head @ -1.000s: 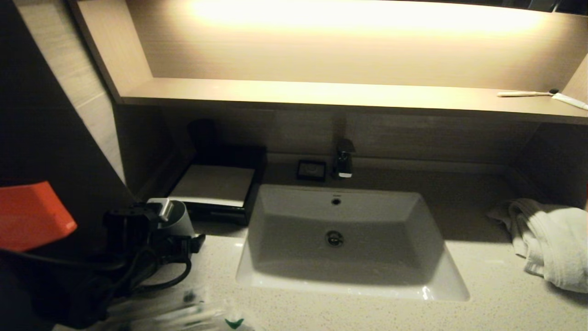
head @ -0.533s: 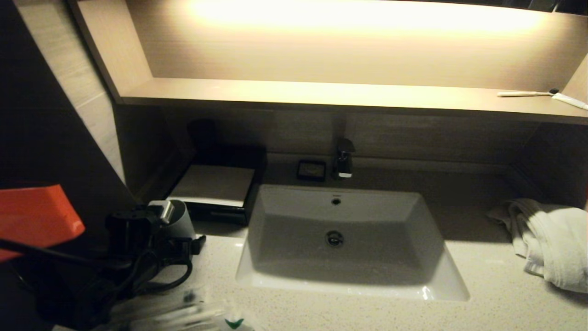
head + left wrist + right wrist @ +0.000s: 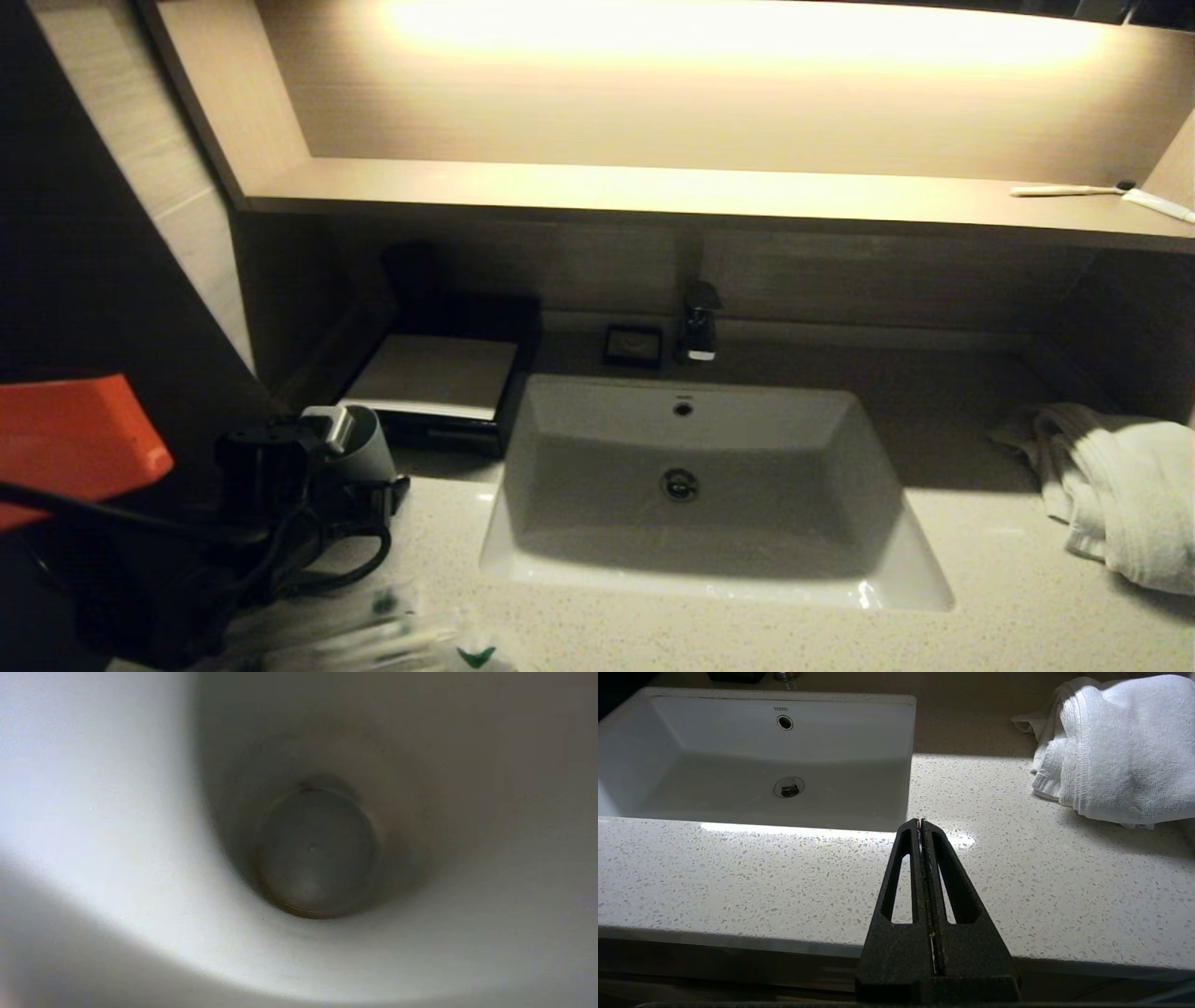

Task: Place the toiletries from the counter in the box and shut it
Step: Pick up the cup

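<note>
Several clear-wrapped toiletries [image 3: 373, 639] with green marks lie at the counter's [image 3: 934, 616] front left edge. The low black box [image 3: 434, 378] with its cream top panel stands at the back left beside the basin [image 3: 691, 523]. My left gripper [image 3: 355, 481] is at a pale cup [image 3: 366, 446] just in front of the box. The left wrist view looks straight down into that cup [image 3: 313, 854]. My right gripper [image 3: 920, 822] is shut and empty over the counter's [image 3: 738, 877] front edge, to the right of the basin [image 3: 752, 765].
A folded white towel [image 3: 1120, 485] lies at the far right of the counter. A tap [image 3: 698, 327] and a small black square dish [image 3: 633, 345] stand behind the basin. A toothbrush [image 3: 1064, 190] and a tube lie on the lit wooden shelf above.
My left arm has shifted slightly at the cup, its orange part moving a little lower and to the right. The cup, toiletries and box have not moved.
</note>
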{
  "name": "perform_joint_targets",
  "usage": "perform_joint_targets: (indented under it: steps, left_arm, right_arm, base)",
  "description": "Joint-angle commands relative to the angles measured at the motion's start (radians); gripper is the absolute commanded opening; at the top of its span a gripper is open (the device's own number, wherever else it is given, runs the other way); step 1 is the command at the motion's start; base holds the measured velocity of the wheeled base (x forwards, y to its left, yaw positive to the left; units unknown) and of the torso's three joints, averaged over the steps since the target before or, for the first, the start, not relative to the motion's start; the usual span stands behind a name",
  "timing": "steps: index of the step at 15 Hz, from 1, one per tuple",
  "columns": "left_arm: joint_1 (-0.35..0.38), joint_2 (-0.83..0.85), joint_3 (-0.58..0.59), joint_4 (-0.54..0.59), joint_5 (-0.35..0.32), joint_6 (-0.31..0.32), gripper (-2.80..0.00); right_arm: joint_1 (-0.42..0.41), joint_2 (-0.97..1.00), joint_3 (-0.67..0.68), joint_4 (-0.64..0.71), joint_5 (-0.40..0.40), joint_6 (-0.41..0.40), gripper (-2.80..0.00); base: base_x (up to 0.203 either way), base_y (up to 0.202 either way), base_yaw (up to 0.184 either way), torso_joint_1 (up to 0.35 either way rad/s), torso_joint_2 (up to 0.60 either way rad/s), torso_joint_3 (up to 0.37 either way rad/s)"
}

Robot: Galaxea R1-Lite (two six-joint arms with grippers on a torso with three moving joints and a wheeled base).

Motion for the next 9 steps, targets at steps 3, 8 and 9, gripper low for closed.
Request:
perform_joint_targets:
  steps: [3,8,9]
  left_arm:
    - [0.006,-0.003,-0.004,-0.016,0.001,-0.003,-2.8]
    - [0.02,-0.031,0.003,-0.023,0.001,-0.004,-2.8]
    - [0.024,-0.059,0.009,-0.018,0.001,-0.005,-2.8]
  right_arm:
    - [0.0,0.0,0.0,0.0,0.0,0.0,-2.8]
    - [0.0,0.0,0.0,0.0,0.0,0.0,-2.8]
    - [0.0,0.0,0.0,0.0,0.0,0.0,-2.8]
  base:
    - [0.0,0.0,0.0,0.0,0.0,0.0]
    - [0.0,0.0,0.0,0.0,0.0,0.0]
    - [0.0,0.0,0.0,0.0,0.0,0.0]
